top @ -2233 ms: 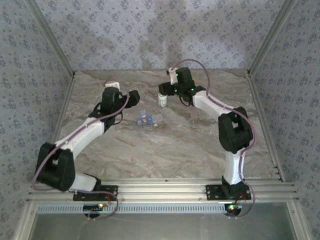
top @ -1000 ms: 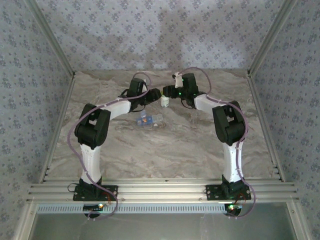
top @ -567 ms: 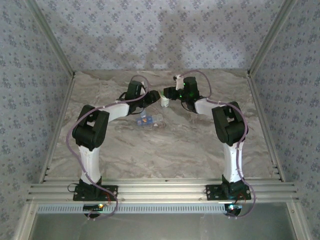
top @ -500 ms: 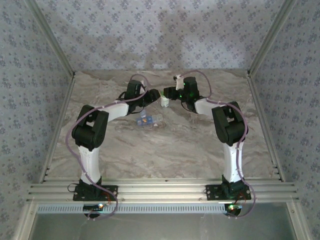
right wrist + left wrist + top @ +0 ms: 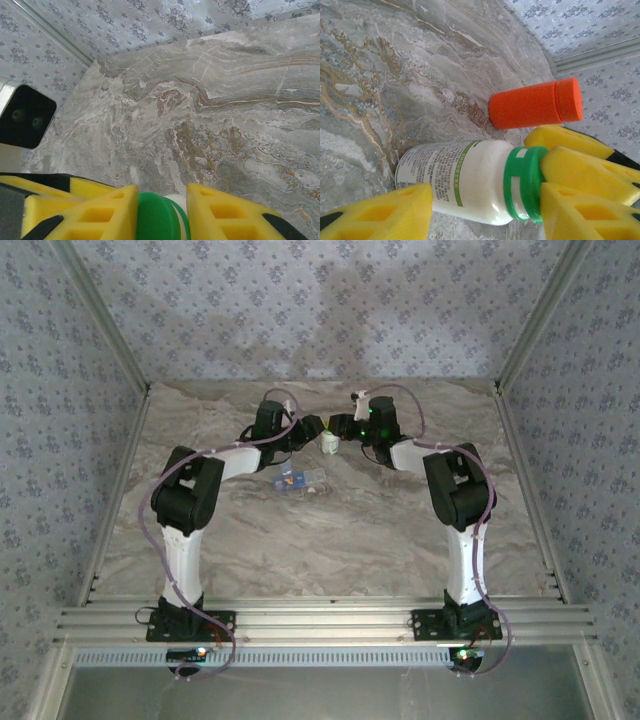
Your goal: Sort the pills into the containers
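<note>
The right gripper [image 5: 162, 194] is closed on the green cap [image 5: 158, 220] of a white bottle [image 5: 462, 172], one finger against each side. The left gripper [image 5: 482, 196] stands about half wide astride that bottle, one finger by its base and one by its cap; I cannot tell whether it presses. The pill box [image 5: 298, 479] lies on the table [image 5: 350, 540], apart from both grippers and just nearer the arm bases than they are.
</note>
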Robot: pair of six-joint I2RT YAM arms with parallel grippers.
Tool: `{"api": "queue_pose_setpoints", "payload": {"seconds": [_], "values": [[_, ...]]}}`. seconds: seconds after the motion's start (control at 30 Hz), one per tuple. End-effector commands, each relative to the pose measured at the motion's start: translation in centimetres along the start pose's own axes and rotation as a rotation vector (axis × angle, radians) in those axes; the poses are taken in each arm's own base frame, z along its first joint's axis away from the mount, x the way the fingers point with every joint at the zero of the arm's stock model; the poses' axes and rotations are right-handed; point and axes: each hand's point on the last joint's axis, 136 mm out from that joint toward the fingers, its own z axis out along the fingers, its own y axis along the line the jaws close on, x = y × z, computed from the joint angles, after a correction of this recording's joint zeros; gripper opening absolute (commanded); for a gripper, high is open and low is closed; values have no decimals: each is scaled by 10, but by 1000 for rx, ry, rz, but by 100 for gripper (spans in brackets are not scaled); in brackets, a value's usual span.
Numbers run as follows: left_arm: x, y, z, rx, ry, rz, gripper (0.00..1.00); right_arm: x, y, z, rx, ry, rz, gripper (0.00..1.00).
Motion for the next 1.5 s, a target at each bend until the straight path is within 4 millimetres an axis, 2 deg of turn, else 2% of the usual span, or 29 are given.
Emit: {"api": "queue_pose_setpoints", "payload": {"seconds": [0.0, 0.23, 0.37, 0.6, 0.8, 0.97, 1.1, 1.2, 1.37, 1.47], "values": [[2, 0, 6, 9, 19, -9, 57, 52, -30, 3, 52, 126, 110, 29], [10, 5, 7, 12, 34, -28, 57, 52, -28, 2, 37, 130, 147, 29], [15, 13, 6, -11, 36, -49, 56, 42, -25, -3, 7, 105, 218, 29], [21, 33, 6, -74, 39, -75, 55, 22, -13, -10, -26, 136, 254, 40], [22, 34, 6, -78, 41, -81, 55, 15, -9, -17, -26, 169, 224, 42], [23, 32, 6, -77, 45, -84, 54, 11, -2, -23, -34, 176, 206, 50], [26, 33, 7, -85, 52, -88, 54, 8, -1, -27, -26, 182, 186, 50], [27, 29, 8, -78, 57, -85, 54, 4, 0, -29, -20, 180, 175, 48], [21, 1, 0, -30, 63, -25, 54, 5, -6, -29, 2, 183, 190, 38], [27, -11, -4, -49, 84, 38, 54, 9, -9, -29, 10, 190, 202, 34]]}}
